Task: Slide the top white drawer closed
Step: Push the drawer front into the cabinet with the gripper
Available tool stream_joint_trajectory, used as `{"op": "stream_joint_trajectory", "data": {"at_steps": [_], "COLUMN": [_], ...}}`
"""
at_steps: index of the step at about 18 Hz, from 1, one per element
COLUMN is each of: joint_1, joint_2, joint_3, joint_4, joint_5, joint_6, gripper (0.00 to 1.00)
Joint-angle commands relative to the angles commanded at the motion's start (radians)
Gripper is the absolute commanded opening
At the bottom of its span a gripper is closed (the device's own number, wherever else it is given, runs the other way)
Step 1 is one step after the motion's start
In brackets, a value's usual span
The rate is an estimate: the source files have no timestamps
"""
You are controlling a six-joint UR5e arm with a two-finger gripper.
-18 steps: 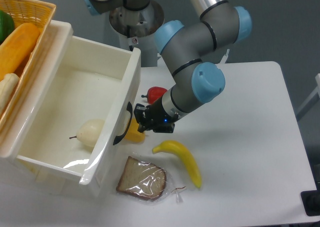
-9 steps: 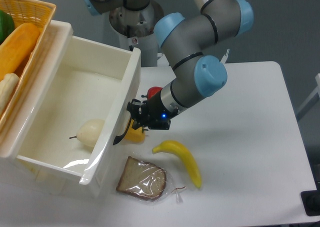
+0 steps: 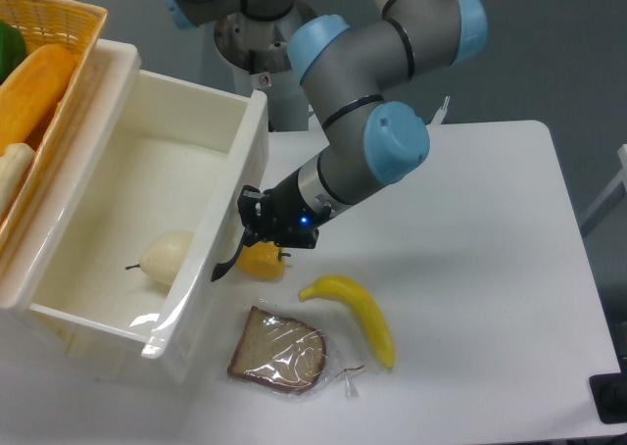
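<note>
Jaws: my gripper (image 3: pixel 251 222) presses the top white drawer (image 3: pixel 201 231) front at its handle; fingers shut.
Below me: yellow pepper (image 3: pixel 262 260), banana (image 3: pixel 355 311), bagged bread (image 3: pixel 280 351).
Open room: bare table (image 3: pixel 490 229) at right.

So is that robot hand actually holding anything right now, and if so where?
Nothing looks gripped. The gripper is pressed against the front of the top white drawer, right by its black handle; the fingers are shut.

A smooth white rectangular table (image 3: pixel 490 269) fills most of the frame, evenly lit. Behind it, along the top and right, lies a plain grey-blue floor (image 3: pixel 558 43).
</note>
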Motion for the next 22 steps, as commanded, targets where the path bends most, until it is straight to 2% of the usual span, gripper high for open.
{"op": "stream_joint_trajectory", "data": {"at_steps": [10, 18, 22], "joint_1": [-0.084, -0.153, -0.178], "joint_2": [0.025, 0.020, 0.020], "joint_3": [-0.015, -0.020, -0.041], "joint_4": [0.000, 0.003, 0.012], "joint_5": [-0.014, -0.014, -0.014], "joint_6": [-0.014, -0.044, -0.063], "gripper": [0.00, 0.00, 0.00]}}
